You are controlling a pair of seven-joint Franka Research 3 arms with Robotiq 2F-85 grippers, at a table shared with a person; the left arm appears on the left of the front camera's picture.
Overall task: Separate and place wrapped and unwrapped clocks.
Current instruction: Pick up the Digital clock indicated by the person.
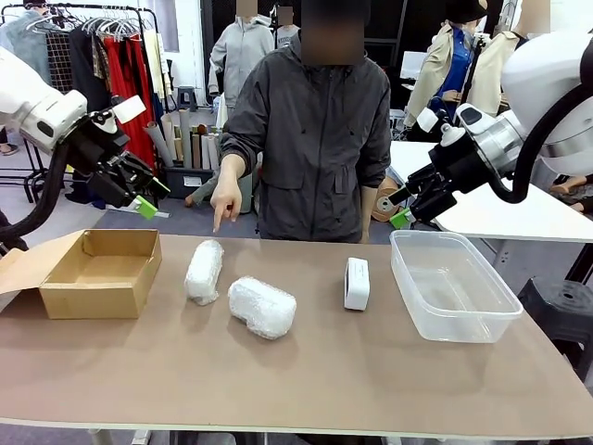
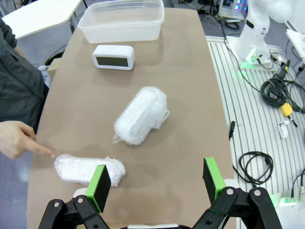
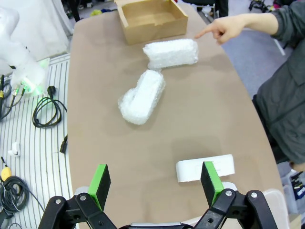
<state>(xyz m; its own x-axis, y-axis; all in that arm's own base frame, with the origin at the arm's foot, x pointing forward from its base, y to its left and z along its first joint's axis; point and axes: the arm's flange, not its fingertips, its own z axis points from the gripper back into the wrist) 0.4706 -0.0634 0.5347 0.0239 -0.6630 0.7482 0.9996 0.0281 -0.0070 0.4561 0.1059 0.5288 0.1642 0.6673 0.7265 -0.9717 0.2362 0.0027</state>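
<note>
Two clocks in white bubble wrap lie mid-table: one wrapped clock nearer the cardboard box, the other wrapped clock closer to the front. A bare white clock stands on edge beside the plastic tub. The person's hand points down at the first wrapped clock. My left gripper hangs open above the box side. Raised over the tub side, my right gripper is open too. Neither holds anything.
An open cardboard box sits at the table's left end. A clear plastic tub stands at the right end. The person stands at the far edge; cables lie on the floor beside the table.
</note>
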